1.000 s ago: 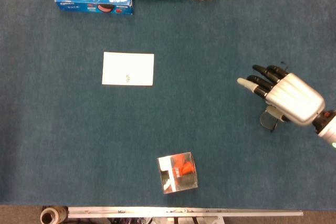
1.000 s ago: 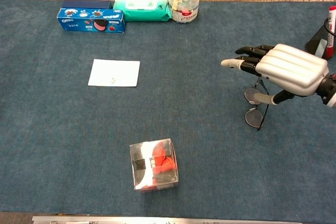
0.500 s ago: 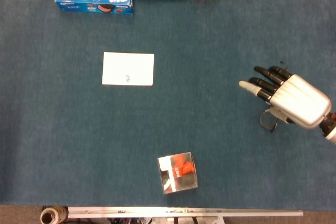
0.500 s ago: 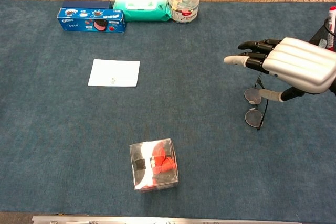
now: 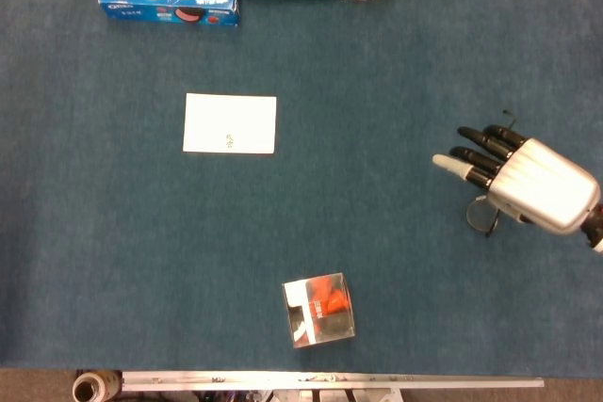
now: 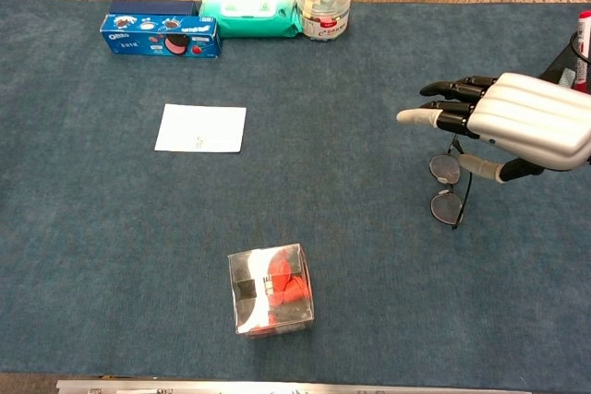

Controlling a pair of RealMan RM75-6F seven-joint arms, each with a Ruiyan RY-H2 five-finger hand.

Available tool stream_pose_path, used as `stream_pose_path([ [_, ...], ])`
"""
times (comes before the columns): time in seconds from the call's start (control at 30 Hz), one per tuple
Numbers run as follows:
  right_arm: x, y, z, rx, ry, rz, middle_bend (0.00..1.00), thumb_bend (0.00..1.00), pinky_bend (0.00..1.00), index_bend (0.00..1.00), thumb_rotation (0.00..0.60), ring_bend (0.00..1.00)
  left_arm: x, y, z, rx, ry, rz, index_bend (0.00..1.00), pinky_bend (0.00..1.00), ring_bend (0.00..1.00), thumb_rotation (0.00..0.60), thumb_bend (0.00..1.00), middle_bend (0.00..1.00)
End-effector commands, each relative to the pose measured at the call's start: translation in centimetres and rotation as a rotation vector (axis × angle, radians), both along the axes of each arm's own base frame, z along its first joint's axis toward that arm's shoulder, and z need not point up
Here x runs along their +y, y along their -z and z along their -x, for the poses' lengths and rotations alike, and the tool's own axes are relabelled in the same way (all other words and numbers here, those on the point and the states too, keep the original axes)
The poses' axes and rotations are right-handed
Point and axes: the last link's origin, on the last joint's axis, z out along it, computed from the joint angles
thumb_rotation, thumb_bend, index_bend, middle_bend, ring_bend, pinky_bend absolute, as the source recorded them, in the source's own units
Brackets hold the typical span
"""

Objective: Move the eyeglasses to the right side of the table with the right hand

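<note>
The bench (image 6: 369, 256), covered in dark blue cloth, carries everything. The right robot hand (image 6: 517, 122) hangs above the right part of it, palm down, fingers stretched out and slightly apart toward the left, thumb pointing down near the frame below; it holds nothing as far as either view shows. The left robot hand is not visible in either view. Along the far edge sit a blue Oreo box (image 6: 161, 35), a green wet-wipes pack (image 6: 250, 14) and a round lidded tub (image 6: 324, 8). A clear box with red contents (image 6: 270, 290) stands near the front edge; a white card (image 6: 201, 127) lies left of centre. A black mesh holder (image 6: 563, 66) shows at the right border of the chest view. The eyeglasses (image 6: 450, 189) lie on the bench at the right side, lenses toward the left, partly under the right robot hand; in the head view only one lens (image 5: 481, 215) shows past the palm. Judgement: the eyeglasses already lie on the right side, set down and released, so the move looks done or nearly so. What is left is clearing the hand away; whether the thumb touches the frame I cannot tell.
</note>
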Motion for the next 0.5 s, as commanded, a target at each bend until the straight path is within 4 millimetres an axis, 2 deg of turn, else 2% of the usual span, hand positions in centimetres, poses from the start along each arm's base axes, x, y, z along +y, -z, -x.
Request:
stream_pose_path([
  [0.03,-0.13,-0.20,0.30,0.005,0.004,0.007,0.24,0.48,0.22,0.12,0.600,0.09,0.01,0.03,0.00,0.001,-0.001,0.001,0.49,0.46,0.25,0.600,0.13,0.38],
  [0.5,-0.59,0.62,0.82,-0.006,0.015,0.007,0.24,0.50,0.22,0.12,0.600,0.09,0.07,0.03,0.03,-0.003,-0.002,0.001,0.49,0.46,0.25,0.600,0.13,0.38],
])
